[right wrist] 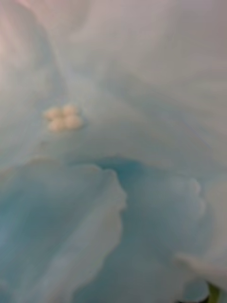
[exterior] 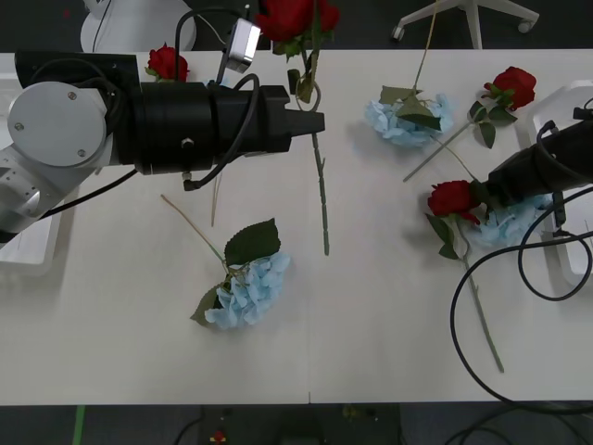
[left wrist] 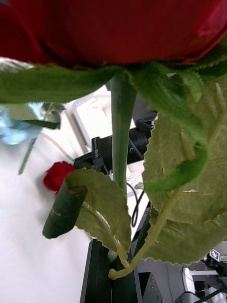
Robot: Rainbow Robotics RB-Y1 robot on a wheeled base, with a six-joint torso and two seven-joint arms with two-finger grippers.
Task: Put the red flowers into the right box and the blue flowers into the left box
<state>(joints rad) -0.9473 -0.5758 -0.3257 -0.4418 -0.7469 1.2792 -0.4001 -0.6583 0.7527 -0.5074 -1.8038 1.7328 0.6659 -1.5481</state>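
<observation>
While left gripper (exterior: 313,120) lifts rose (exterior: 295,17), right arm (exterior: 542,167) reaches low.

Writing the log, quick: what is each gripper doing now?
Left gripper: shut on a red rose, lifted.
Right gripper: at a blue flower; cannot tell.

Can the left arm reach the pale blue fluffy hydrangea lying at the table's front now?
Probably not yet: the left claw appears occupied with a deep-red rose on a long green stem. Otherwise the pale blue fluffy hydrangea lies unobstructed on the white table.
</observation>
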